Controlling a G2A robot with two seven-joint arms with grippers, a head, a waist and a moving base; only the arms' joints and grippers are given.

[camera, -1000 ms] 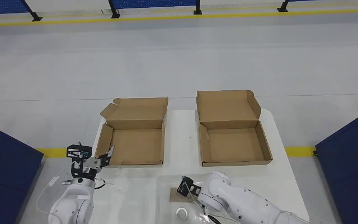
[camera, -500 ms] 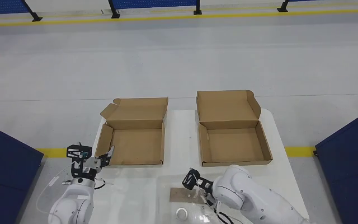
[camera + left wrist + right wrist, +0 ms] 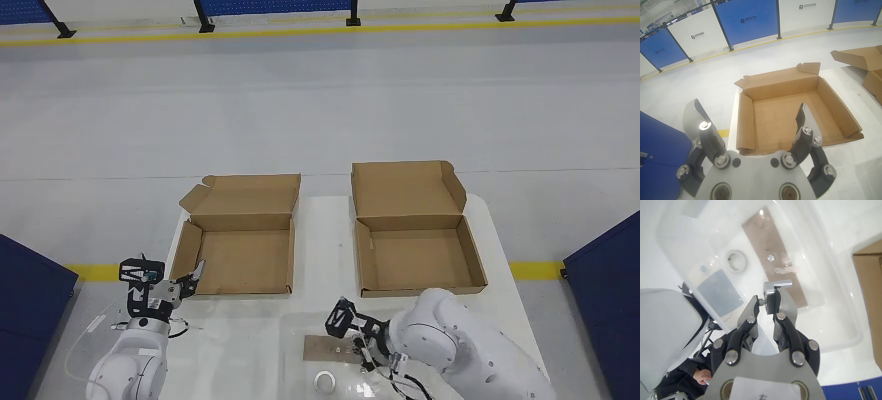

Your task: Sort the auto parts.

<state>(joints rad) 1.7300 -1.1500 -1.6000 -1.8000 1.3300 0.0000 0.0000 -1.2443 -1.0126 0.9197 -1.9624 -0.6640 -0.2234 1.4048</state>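
My left gripper [image 3: 749, 110] hangs wide open, holding nothing, near the open left cardboard box [image 3: 836, 106]. My right gripper [image 3: 766, 300] is clamped on a silver metal part [image 3: 769, 292] above the clear tray [image 3: 851, 321], which holds a metal ring [image 3: 736, 261], a brown strip [image 3: 761, 236] and a grey plate [image 3: 719, 292]. The right cardboard box [image 3: 415, 258] lies open near it. Background panels [image 3: 749, 20] carry logos.

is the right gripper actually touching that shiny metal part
Touching. The right wrist view shows the right gripper shut on the metal part: one finger presses its small stud, the other lies flat against its block.
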